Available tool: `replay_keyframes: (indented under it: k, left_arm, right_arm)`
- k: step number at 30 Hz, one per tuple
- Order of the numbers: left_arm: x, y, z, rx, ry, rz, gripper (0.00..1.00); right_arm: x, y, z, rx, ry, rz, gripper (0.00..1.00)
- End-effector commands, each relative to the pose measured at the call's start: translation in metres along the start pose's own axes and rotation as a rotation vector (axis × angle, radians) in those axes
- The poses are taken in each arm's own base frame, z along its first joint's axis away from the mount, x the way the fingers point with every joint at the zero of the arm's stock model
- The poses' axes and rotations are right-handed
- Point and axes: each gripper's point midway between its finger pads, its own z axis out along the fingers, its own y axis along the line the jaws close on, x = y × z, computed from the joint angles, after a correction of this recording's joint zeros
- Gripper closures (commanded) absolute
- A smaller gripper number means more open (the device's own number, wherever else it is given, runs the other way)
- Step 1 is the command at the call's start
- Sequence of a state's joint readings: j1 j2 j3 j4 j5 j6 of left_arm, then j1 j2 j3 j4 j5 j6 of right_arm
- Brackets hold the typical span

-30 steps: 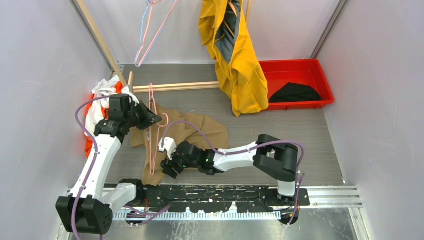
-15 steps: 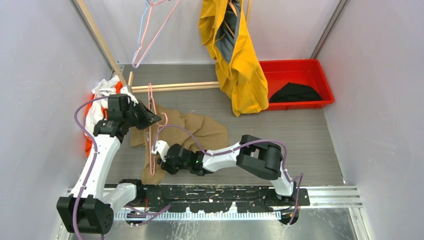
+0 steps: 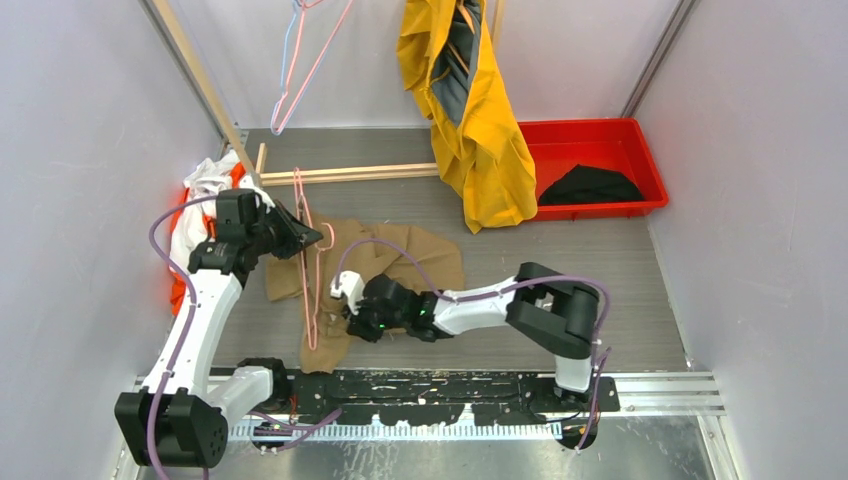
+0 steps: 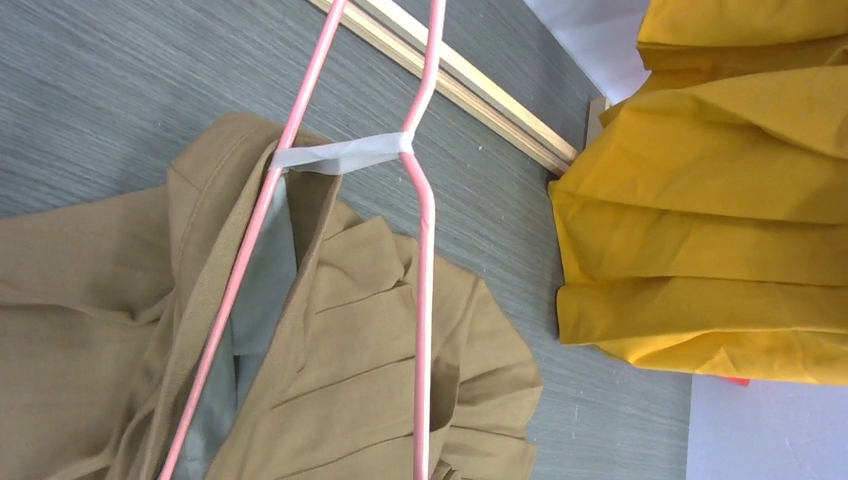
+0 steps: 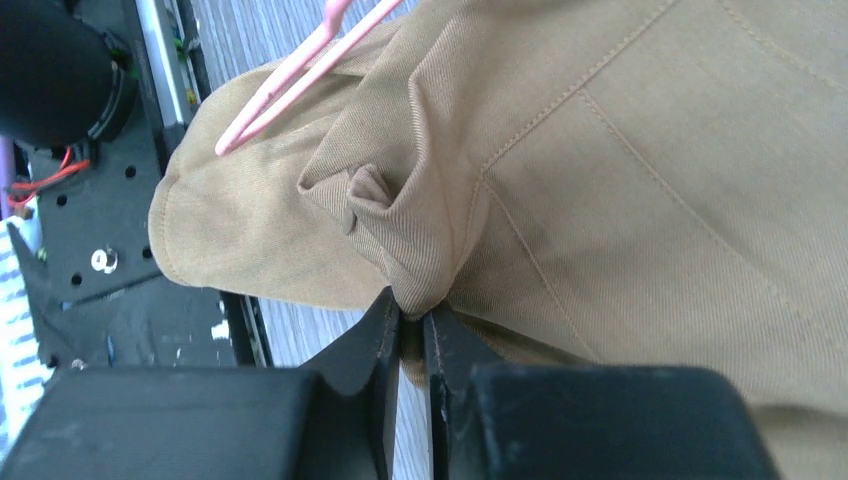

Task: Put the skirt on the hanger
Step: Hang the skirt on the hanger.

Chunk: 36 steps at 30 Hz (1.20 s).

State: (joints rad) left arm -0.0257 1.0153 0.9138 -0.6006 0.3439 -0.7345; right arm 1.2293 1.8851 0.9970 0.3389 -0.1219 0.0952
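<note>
Right wrist view: my right gripper is pinched almost closed on a small fold of the skirt, which lies crumpled on the bench with the hanger across it. Left gripper clamps the hanger. That thin pinch could slip when I pull.

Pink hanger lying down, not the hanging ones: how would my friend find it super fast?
Look at the grey table, then the crumpled tan skirt left of its centre. The pink hanger lies across that skirt. Unlike the hangers dangling up at the back, it has a strip of white tape across its wires.
</note>
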Motion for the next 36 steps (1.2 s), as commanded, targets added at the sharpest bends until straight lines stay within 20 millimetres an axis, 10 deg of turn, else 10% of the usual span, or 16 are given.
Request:
replay_keyframes:
  k: [1, 13, 25, 36]
  left_arm:
    - [-0.021, -0.018, 0.001, 0.078, -0.1, -0.048, 1.0]
    - [-0.019, -0.015, 0.005, 0.098, -0.172, -0.303, 1.0]
    - [0.004, -0.028, 0.027, 0.001, -0.174, -0.419, 1.0]
    - [0.015, -0.002, 0.027, -0.115, -0.297, -0.543, 1.0]
  right_arm:
    - [-0.011, 0.003, -0.039, -0.043, 0.003, -0.004, 0.93]
    - [0.01, -0.007, -0.115, -0.031, 0.057, -0.002, 0.98]
    - [0.035, -0.04, -0.142, 0.107, 0.076, 0.103, 0.98]
    - [0.028, -0.091, -0.157, 0.317, 0.084, 0.267, 0.66]
